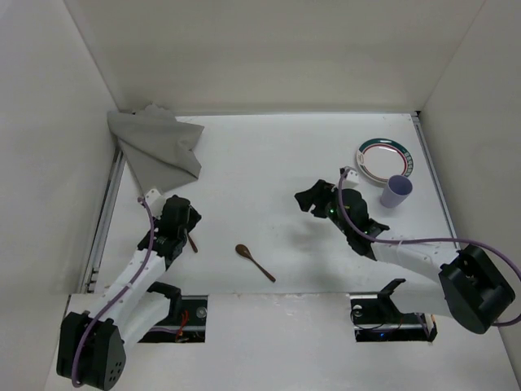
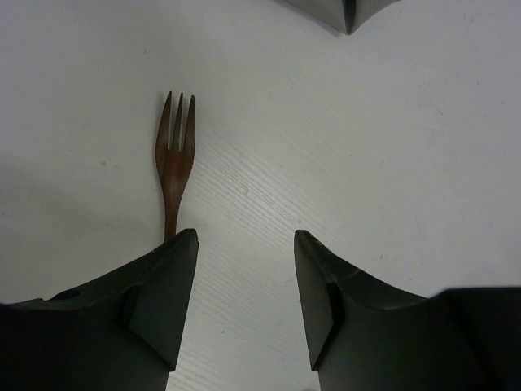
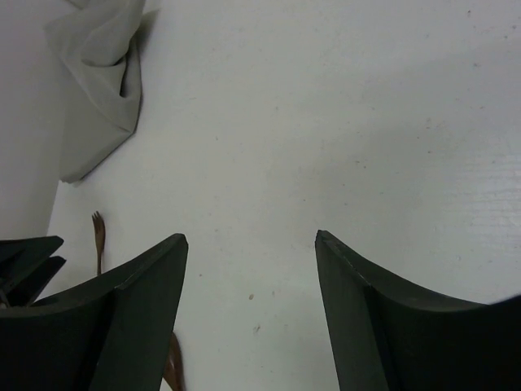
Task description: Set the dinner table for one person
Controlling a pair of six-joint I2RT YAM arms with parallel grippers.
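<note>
The white dinner table (image 1: 269, 163) holds a brown wooden fork (image 1: 193, 241) and a brown wooden spoon (image 1: 255, 261) near the front. A green-rimmed plate (image 1: 385, 160) and a lilac cup (image 1: 396, 191) stand at the far right. My left gripper (image 1: 187, 218) is open and empty, low over the table. In the left wrist view the fork (image 2: 174, 159) lies just beside and beyond the left finger of the gripper (image 2: 246, 244). My right gripper (image 1: 313, 199) is open and empty over mid-table (image 3: 251, 240). The right wrist view shows the fork (image 3: 98, 236) and part of the spoon (image 3: 172, 366).
A crumpled grey cloth (image 1: 155, 147) lies at the far left corner, and it also shows in the right wrist view (image 3: 98, 81). A corner of it shows in the left wrist view (image 2: 346, 12). White walls enclose the table on three sides.
</note>
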